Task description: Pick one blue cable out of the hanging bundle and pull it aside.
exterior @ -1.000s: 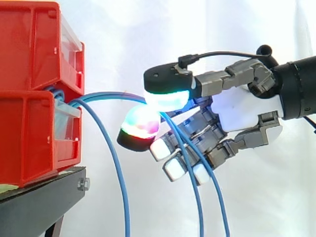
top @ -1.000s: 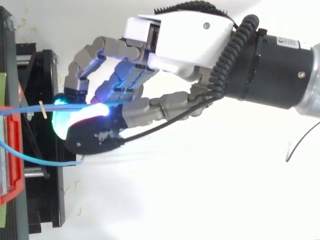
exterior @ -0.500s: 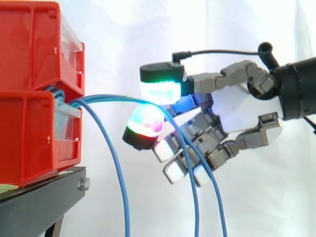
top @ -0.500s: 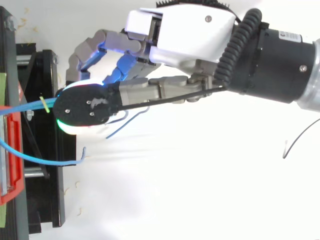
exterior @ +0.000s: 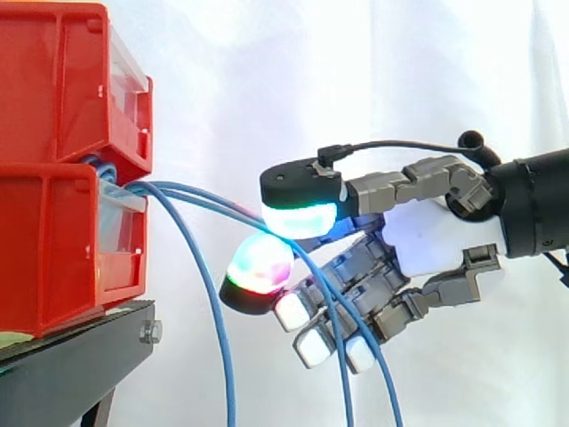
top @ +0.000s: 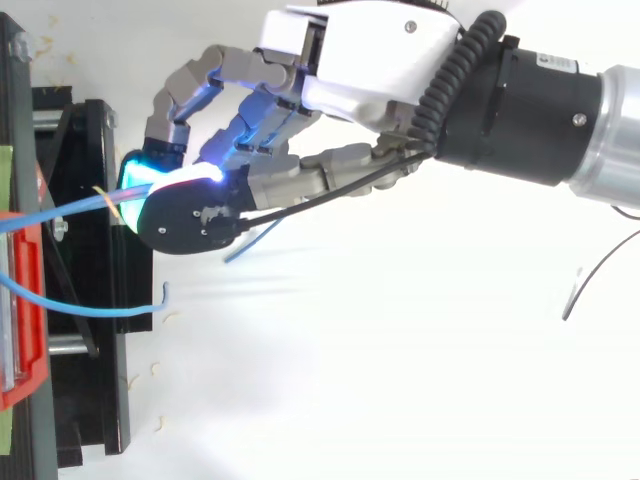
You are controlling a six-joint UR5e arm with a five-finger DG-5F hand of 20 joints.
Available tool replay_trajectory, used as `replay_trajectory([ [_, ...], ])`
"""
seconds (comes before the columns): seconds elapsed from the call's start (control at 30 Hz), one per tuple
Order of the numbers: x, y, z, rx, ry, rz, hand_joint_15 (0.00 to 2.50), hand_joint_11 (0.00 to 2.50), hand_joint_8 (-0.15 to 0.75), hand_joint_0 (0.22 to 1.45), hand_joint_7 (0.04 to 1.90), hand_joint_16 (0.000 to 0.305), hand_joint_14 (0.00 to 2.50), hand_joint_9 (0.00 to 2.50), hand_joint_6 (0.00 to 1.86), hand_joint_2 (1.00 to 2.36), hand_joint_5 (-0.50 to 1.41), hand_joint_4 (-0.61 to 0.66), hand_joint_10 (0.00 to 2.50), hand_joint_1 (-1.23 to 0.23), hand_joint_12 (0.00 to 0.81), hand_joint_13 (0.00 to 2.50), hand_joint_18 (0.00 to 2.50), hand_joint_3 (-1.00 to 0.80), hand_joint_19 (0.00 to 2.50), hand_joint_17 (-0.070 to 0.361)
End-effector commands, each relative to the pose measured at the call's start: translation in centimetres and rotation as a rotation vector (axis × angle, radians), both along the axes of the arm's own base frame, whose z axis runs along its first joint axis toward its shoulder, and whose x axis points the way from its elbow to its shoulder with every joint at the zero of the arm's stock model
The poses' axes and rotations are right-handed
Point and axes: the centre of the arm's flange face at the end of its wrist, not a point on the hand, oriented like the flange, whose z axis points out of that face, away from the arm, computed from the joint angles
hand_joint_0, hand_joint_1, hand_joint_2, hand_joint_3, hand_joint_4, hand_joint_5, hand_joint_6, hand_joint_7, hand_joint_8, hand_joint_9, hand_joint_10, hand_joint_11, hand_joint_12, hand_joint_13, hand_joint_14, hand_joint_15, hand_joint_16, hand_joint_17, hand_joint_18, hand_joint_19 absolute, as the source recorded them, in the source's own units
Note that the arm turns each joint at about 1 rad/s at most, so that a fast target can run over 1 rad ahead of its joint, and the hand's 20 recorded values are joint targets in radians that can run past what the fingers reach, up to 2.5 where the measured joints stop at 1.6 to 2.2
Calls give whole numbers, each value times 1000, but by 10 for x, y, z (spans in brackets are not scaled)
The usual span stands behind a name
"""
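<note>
Several blue cables (exterior: 187, 191) leave the gap between the stacked red bins (exterior: 62, 169) and arc to the right and down. One blue cable (exterior: 220, 338) hangs free on the left. Two others run between the hand's upper green-cyan pad (exterior: 300, 218) and its lower red-green pad (exterior: 260, 264), then drop past the curled white-tipped fingers. The hand (exterior: 436, 240) comes in from the right, and its two glowing pads pinch the cable. In the top view the hand (top: 370, 60) holds the blue cable (top: 70, 208) just right of the bin, and a loose end (top: 248, 243) sticks out beneath it.
The red bins rest on a black stand (exterior: 80, 356) at the left. A second blue cable (top: 90, 308) loops free below the hand in the top view. A white curtain lies behind everything, with open room to the right and below.
The two glowing pads still pinch the cable. The hand has dropped lower, and the cables now slope downward from the bins.
</note>
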Motion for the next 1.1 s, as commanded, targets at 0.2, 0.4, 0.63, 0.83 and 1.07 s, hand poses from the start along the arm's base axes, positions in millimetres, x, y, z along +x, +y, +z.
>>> replay_trajectory([
  [0.2, 1, 0, 6, -1, 3, 1, 512, 461, 225, 742, 784, 55, 21, 897, 966, 1002, -160, -99, 18, -911, 362, 855, 757, -468, 739, 123],
  [0.4, 2, 2, 10, 0, -4, 3, 518, 409, 257, 479, 783, 60, 20, 1003, 927, 1000, -117, 10, 14, -781, 388, 925, 817, -500, 781, 136],
  [0.63, 2, 2, 17, -1, -1, 3, 527, 393, 262, 527, 828, 59, 20, 1053, 899, 1000, -109, -3, 14, -255, 388, 945, 785, -500, 850, 132],
  [0.83, 2, 2, 16, -2, 5, 5, 516, 435, 281, 591, 778, 64, 19, 1052, 904, 1013, -115, 29, 14, -535, 418, 976, 850, -201, 798, 145],
  [1.07, 2, 3, 18, -2, 1, 5, 502, 521, 310, 585, 704, 74, 18, 1060, 953, 1132, -133, 12, 15, -789, 457, 990, 937, -6, 747, 166],
])
